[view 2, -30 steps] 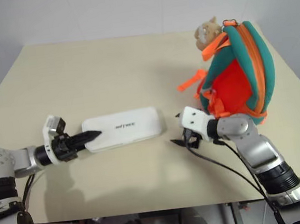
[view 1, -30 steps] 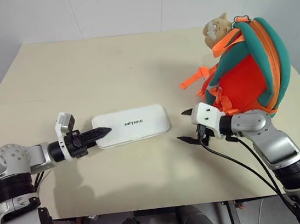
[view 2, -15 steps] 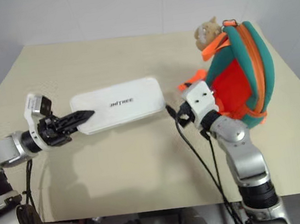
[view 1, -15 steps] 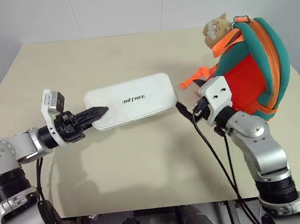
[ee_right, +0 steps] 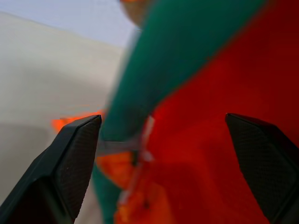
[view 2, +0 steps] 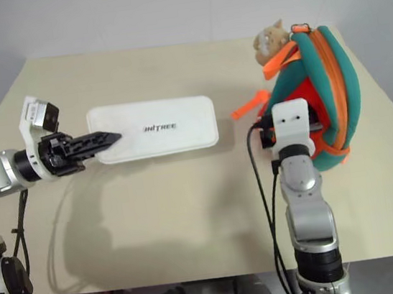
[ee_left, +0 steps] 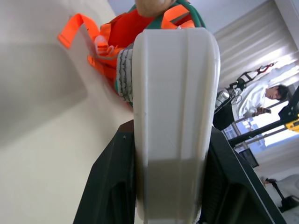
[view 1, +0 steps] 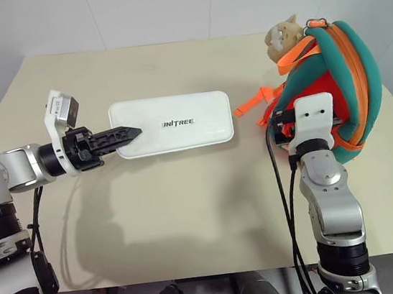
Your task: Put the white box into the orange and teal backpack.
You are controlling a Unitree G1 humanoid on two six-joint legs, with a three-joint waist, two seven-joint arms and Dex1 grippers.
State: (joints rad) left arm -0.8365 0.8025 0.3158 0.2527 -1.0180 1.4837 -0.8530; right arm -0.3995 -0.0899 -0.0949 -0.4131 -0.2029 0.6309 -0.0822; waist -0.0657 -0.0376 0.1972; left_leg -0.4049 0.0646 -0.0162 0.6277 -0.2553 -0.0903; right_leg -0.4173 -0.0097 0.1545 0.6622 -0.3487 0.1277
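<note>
L fingers [view 1: 128,133] grip white box [view 1: 179,122] off desk [view 1: 190,206]; R fingers [ee_right: 163,149] wide open facing backpack [view 1: 341,91] at 3 o'clock.

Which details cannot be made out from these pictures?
- Backpack opening: in the head views the right arm covers its front, so open or zipped cannot be told.
- Right tool: its wrist view is blurred on orange and teal fabric; contact with the backpack is unclear.
- Box underside: faces away from the head views.
- Box's far end: in the left wrist view, the box's own body hides it.
</note>
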